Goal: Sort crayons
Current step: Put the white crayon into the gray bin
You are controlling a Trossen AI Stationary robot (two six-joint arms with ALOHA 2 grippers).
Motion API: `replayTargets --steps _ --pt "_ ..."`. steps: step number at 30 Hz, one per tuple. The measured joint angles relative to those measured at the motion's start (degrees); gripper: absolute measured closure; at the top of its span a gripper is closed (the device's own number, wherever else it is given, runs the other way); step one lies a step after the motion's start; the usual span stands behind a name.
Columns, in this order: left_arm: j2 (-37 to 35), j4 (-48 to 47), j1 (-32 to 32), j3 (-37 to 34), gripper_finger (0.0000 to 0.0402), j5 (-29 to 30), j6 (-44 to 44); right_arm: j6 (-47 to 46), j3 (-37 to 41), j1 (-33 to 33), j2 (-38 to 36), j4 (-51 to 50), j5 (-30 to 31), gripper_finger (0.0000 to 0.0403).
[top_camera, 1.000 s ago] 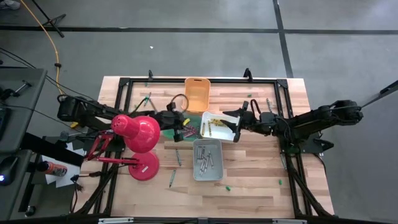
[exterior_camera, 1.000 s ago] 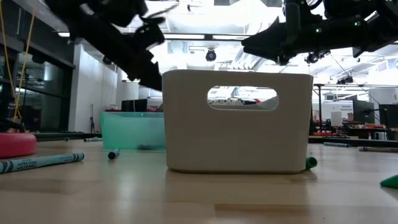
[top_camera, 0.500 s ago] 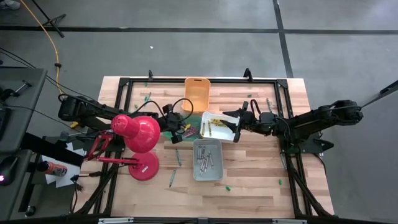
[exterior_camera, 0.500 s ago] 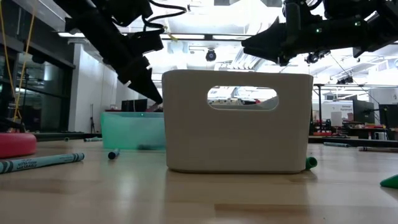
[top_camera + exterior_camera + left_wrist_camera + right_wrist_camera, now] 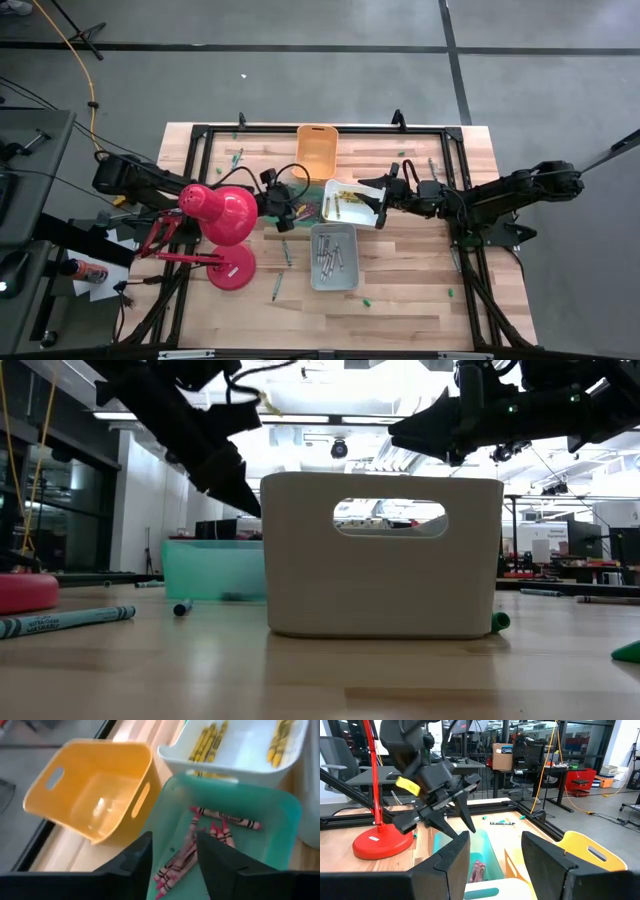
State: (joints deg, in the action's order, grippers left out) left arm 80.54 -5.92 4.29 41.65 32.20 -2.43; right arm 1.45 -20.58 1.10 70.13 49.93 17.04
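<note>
You see four bins: orange bin (image 5: 90, 795) empty at twelve, green bin (image 5: 270, 820) with red crayons (image 5: 200, 845). Left gripper (image 5: 172, 855) above, fingers spread, empty; right gripper (image 5: 492, 855) spread.

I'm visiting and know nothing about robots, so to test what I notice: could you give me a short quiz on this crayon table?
1. True or false: the orange bin holds crayons.
2. Which crayons lie in the green bin under the left gripper? A) yellow B) red C) blue
3. Fill in: the yellow crayons lie in the ____ bin.

Key
1. False: the left wrist view shows it empty.
2. B: the red crayons lie there; the left gripper hovers open above them, holding nothing.
3. White. The right gripper waits open at that bin's far side.
</note>
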Motion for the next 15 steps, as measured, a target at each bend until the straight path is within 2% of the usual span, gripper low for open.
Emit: replayTargets --steps 4,9,12,15 --pt "-1.97 3.73 1.27 0.29 0.0243 0.31 2.05 -0.02 0.00 0.00 0.00 0.02 -0.02 0.0229" --pt "-4.50 10.96 1.77 -0.03 0.0241 -0.95 2.39 -0.13 0.00 0.00 0.00 0.01 -0.72 0.0229" --pt "-5.41 21.86 1.79 -4.80 0.0241 -4.89 5.87 -0.15 0.00 0.04 0.00 0.01 -2.33 0.0229" --pt "-5.65 36.74 0.41 -11.14 0.0241 -8.63 7.50 -0.15 -0.02 0.05 0.00 0.02 -3.93 0.0229"
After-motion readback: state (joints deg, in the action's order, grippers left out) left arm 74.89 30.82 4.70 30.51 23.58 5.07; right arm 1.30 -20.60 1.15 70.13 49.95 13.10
